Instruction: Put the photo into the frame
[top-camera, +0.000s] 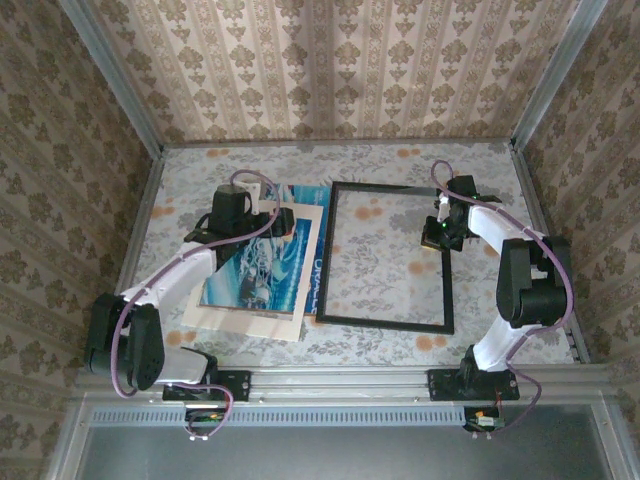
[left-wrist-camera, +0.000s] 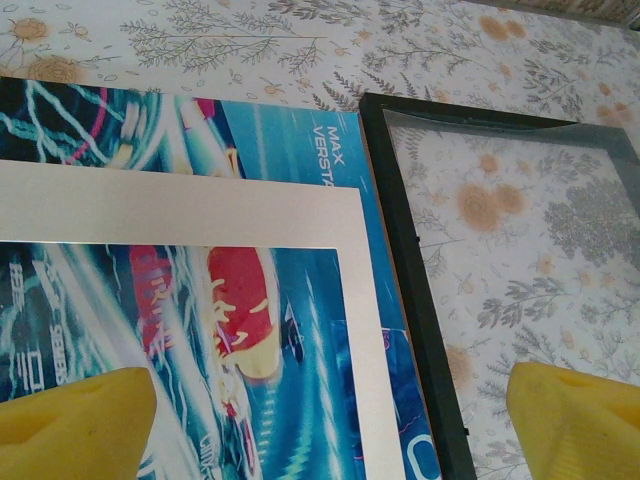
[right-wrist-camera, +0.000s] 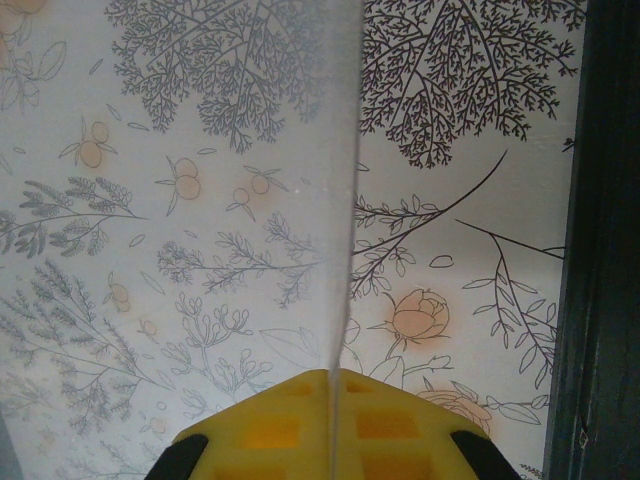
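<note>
The photo, a blue-teal swirl print with red accents under a wide cream mat, lies at the table's left, just left of the frame. The thin black frame lies flat in the middle; its left rail runs beside the print and another rail shows dark at the right. My left gripper hovers open over the photo's right edge, yellow fingers wide apart. My right gripper sits at the frame's right side, shut on the edge of a clear pane.
The photo is a single print with white lettering, and the cream mat on top of it sticks out below. The flowered tablecloth is walled in by patterned panels. The pane's far edge is raised above the frame.
</note>
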